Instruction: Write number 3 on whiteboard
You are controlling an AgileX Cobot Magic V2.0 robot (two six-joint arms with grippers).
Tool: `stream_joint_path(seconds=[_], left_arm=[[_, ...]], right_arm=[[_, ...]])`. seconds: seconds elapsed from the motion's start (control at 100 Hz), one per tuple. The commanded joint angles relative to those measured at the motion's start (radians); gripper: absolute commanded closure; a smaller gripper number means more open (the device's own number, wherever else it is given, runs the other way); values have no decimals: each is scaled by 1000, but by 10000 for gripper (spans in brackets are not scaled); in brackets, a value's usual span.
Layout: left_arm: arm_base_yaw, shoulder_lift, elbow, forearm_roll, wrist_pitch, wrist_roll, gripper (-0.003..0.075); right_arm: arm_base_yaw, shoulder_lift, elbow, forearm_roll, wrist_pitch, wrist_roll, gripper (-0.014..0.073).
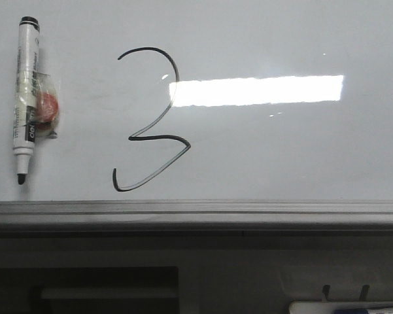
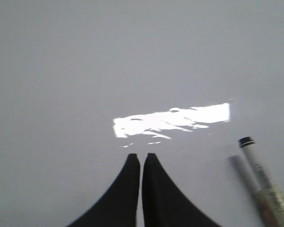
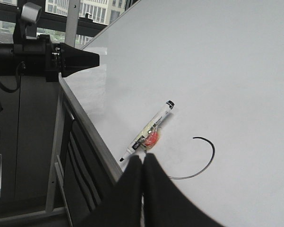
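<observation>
The number 3 [image 1: 153, 137] is drawn in thin black line on the whiteboard [image 1: 281, 150], left of the bright reflection. A black-capped white marker [image 1: 25, 98] with a red magnet [image 1: 47, 108] taped to it sticks to the board at the far left, tip down. Neither gripper shows in the front view. My left gripper [image 2: 141, 158] is shut and empty over bare board, with the marker [image 2: 267, 189] off to one side. My right gripper [image 3: 142, 158] is shut and empty, just below the marker [image 3: 149, 132] and beside an arc of the 3 [image 3: 211, 153].
A grey metal ledge [image 1: 196, 209] runs along the board's lower edge, with a dark frame and a pale tray [image 1: 346, 307] below it. The left arm [image 3: 52, 56] shows by the board's edge in the right wrist view, with windows behind.
</observation>
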Motion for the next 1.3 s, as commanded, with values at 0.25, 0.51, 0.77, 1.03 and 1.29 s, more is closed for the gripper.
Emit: stream_joint_path(seconds=[0.25,0.51,0.77,1.03,1.29], left_arm=[[212,-88,45,135,16,-34,741],[212,-142,113,189,144,-163,741],[213,-169,115,268,407,-335,741],[213,-169,115,281,411,-361,741],[213,-169,115,261,413,-361,741]], right_arm=[[-1,4,-27,-8,-88,0,641],[-1,4,-27,-8,-88,0,641],[-1,4,-27,-8,-88,0,641],[-1,4,-27,-8,-88,0,641],[-1,4,-27,-8,-88,0,641]])
